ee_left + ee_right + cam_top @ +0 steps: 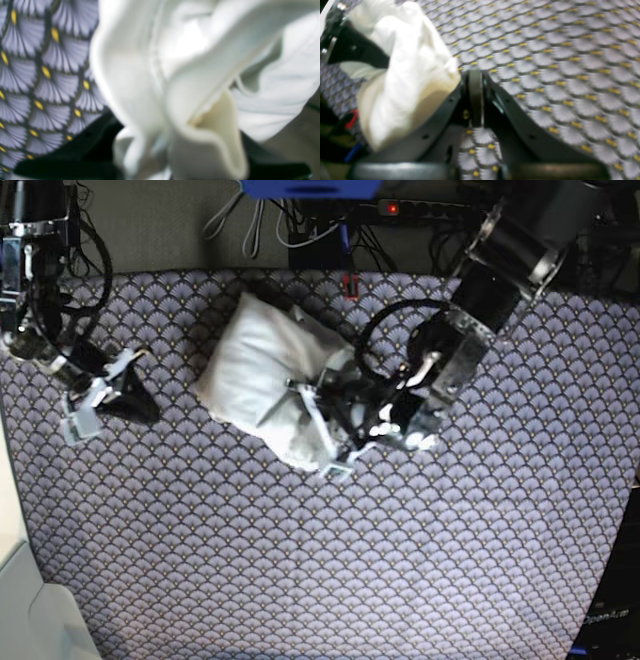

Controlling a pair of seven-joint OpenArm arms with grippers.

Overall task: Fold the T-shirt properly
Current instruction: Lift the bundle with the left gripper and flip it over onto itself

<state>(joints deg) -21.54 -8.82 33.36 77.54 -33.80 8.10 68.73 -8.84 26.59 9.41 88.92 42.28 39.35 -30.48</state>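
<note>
With the T-shirt [262,375] bunched slightly left of centre on the scalloped cloth [400,560], the left gripper [322,423] seems, through blur, narrowly pinched on its near-right edge, the right gripper [95,402] closed and empty at left, so spreading it flat looks like the next need.

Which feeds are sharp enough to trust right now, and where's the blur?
Left wrist view: T-shirt fills the frame, soft and out of focus. Right wrist view: shirt and fingers blurred, the scallop-patterned cloth fairly clear. Base view: sharpest, evenly lit, shirt slightly overexposed.
</note>
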